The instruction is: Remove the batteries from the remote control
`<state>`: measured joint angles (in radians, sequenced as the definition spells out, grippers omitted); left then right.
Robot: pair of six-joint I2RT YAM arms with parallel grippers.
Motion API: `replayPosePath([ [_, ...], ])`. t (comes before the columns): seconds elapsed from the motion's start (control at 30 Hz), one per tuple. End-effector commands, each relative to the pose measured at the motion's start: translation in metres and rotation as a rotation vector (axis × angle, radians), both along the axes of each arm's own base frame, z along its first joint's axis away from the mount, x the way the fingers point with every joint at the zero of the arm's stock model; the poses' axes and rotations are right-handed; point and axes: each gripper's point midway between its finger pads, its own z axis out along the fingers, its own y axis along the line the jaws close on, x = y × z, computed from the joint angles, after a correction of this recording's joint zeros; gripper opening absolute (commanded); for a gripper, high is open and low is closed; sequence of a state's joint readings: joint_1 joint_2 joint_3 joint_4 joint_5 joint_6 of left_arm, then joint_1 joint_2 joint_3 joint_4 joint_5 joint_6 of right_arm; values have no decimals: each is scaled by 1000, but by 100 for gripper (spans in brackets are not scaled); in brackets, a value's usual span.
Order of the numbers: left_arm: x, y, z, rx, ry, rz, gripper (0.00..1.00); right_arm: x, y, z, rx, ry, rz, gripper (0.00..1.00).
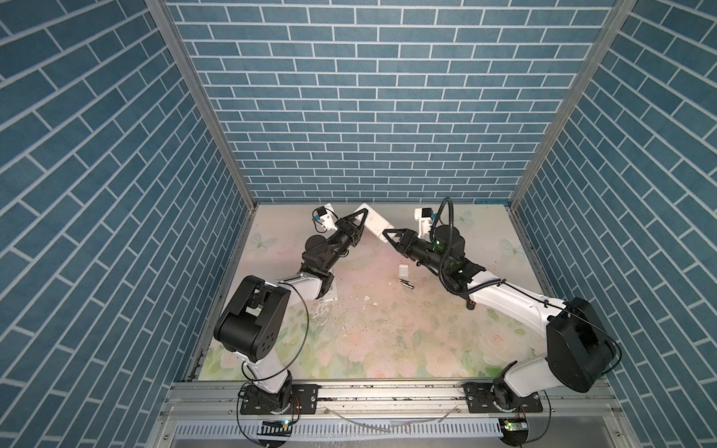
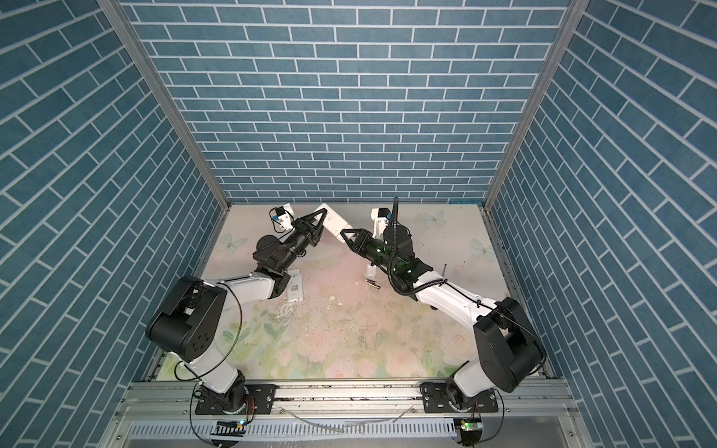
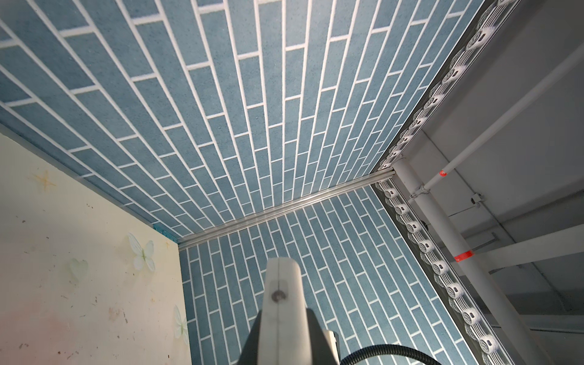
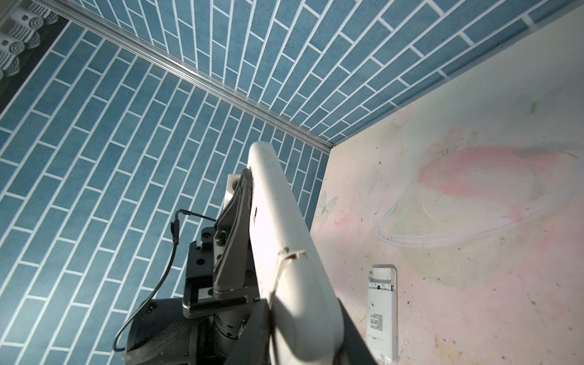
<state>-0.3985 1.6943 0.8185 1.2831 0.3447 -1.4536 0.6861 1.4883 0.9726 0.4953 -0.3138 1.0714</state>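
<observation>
**Two batteries on the bench, remote control held aloft by both pincers**

Two batteries (image 1: 407, 286) (image 2: 374, 286) lie side by side on the flowered bench (image 1: 388, 349), a little toward 2 o'clock from its middle. They are dark with a metallic glint and clear of either arm. Just at their 12 o'clock sits a small white cover (image 1: 403, 269), close by, though I cannot tell whether it touches them.

The remote control (image 1: 375, 225) (image 2: 334, 224) is off the bench, up at the 12 o'clock end near the back wall, and slants between the two arms. The left pincer (image 1: 359, 222) is clamped on its upper part. In the left wrist view the remote control's narrow edge (image 3: 281, 300) runs straight out between the fingers. The right pincer (image 1: 388, 234) grips its lower end. In the right wrist view the white body (image 4: 284, 240) passes between dark fingers (image 4: 252, 331) pressed to both sides.

A second remote (image 2: 295, 289) (image 4: 382, 309) lies flat toward 9 o'clock, partly under the left arm, with its battery bay uncovered. An orange-handled screwdriver (image 1: 470, 303) peeks from under the right arm at 3 o'clock.
</observation>
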Motion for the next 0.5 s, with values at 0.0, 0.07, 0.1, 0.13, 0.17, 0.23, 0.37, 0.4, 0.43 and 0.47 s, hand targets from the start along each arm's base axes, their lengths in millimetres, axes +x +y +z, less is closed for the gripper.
replayPosePath([
  [0.0, -5, 7, 22, -8, -78, 11, 0, -4, -5, 3, -23, -39, -11, 37],
  [0.07, -5, 8, 22, -7, -80, 13, 0, -5, -6, 3, -23, -40, -11, 39],
  [0.1, -4, 8, 22, -7, -79, 13, 0, -5, -7, 2, -24, -37, -13, 40],
  [0.13, -4, 8, 22, -7, -79, 13, 0, -5, -8, 2, -24, -37, -16, 40],
  [0.17, -4, 9, 22, -7, -79, 13, 0, -6, -8, 3, -23, -39, -17, 40],
  [0.23, -3, 9, 21, -4, -75, 14, 0, -6, -10, 3, -25, -39, -22, 39],
  [0.37, -2, 9, 17, -1, -70, 14, 0, -8, -12, 5, -25, -43, -25, 31],
  [0.4, -2, 9, 17, -1, -69, 15, 0, -8, -13, 5, -26, -44, -25, 28],
  [0.43, -1, 9, 15, 0, -65, 15, 0, -8, -12, 4, -27, -43, -25, 26],
  [0.47, -1, 10, 14, 1, -64, 16, 0, -8, -13, 4, -27, -43, -25, 24],
])
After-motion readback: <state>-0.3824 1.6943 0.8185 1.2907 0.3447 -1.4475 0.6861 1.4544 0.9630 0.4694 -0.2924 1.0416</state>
